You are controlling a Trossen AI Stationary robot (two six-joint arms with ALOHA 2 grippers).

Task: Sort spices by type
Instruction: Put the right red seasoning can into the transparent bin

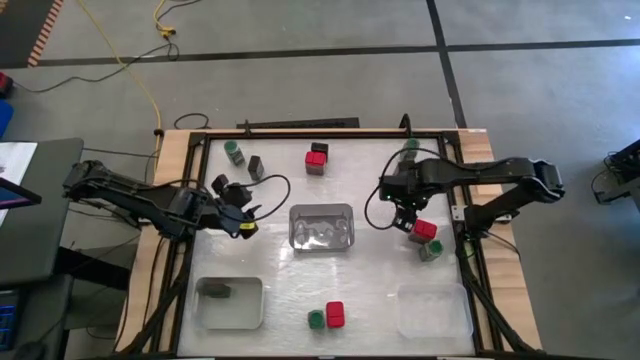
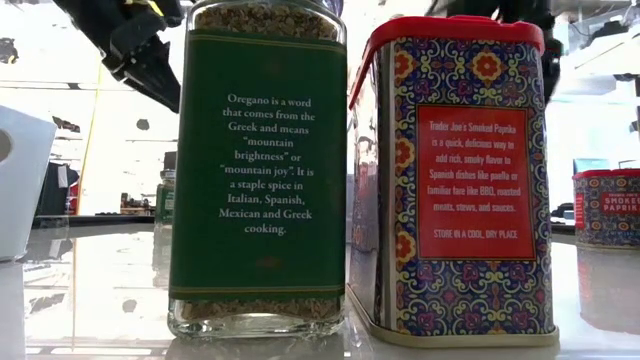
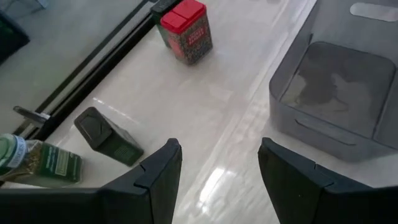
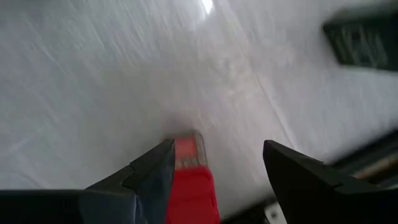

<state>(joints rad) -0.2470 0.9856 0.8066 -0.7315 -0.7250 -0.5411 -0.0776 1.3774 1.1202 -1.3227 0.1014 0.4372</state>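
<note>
My left gripper (image 1: 240, 217) hovers open left of the clear middle tray (image 1: 322, 227), nothing between its fingers (image 3: 155, 180). Ahead of it lie a dark spice box (image 3: 109, 137), a green-lidded jar and a red-topped tin (image 3: 186, 28). My right gripper (image 1: 405, 218) points down, open, above the table's right side. A red-topped tin (image 4: 189, 180) shows below it, close to one finger; I see no touch. A green jar (image 1: 430, 250) stands next to that tin (image 1: 425, 230). An oregano jar (image 2: 258, 170) and a paprika tin (image 2: 450, 180) stand at the near edge.
A white tray (image 1: 230, 302) at the near left holds a dark box (image 1: 218, 291). A clear tray (image 1: 433, 308) sits at the near right. More spices stand along the far edge: a green jar (image 1: 233, 150), a dark box (image 1: 256, 167), a red tin (image 1: 317, 157), a green jar (image 1: 410, 150).
</note>
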